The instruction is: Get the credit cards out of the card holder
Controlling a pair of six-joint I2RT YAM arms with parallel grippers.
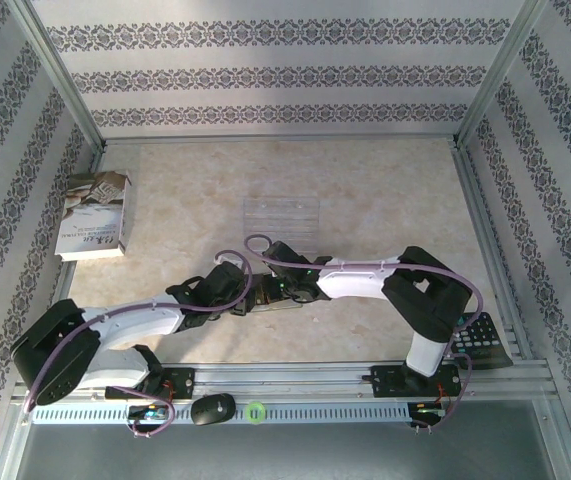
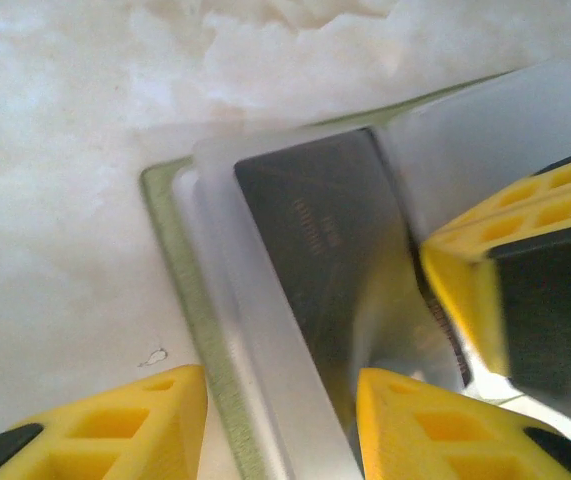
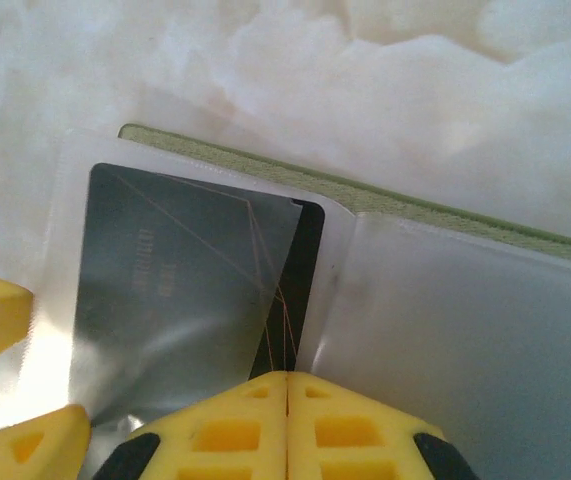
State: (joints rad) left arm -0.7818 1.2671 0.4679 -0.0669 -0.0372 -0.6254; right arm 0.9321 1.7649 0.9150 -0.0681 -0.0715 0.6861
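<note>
Open on the worktop (image 1: pixel 385 200), near centre, the card holder (image 3: pixel 265 168) holds a dark card (image 3: pixel 175 280) in its clear pocket (image 3: pixel 465 330); none is out, the right claw (image 3: pixel 287 385) pinches shut at the card's edge, the left claw (image 2: pixel 280 385) stands half-open.

Both arms wear one livery: the left arm (image 1: pixel 130 322) and the right arm (image 1: pixel 360 280) have glossy white link shells set between bulky matt-black joint housings; a thin lilac cable (image 1: pixel 233 256) loops along each; the black bases (image 1: pixel 405 378) are bolted to a slotted silver rail (image 1: pixel 295 385), with small orange-red parts and loose wiring beside them; the left gripper (image 2: pixel 280 400) and the right gripper (image 3: pixel 287 400) carry bright yellow plastic fingers (image 3: pixel 235 435) — wedge-shaped, pierced by ribbed cut-outs, finely toothed along the inner edge — with black pieces behind.
</note>
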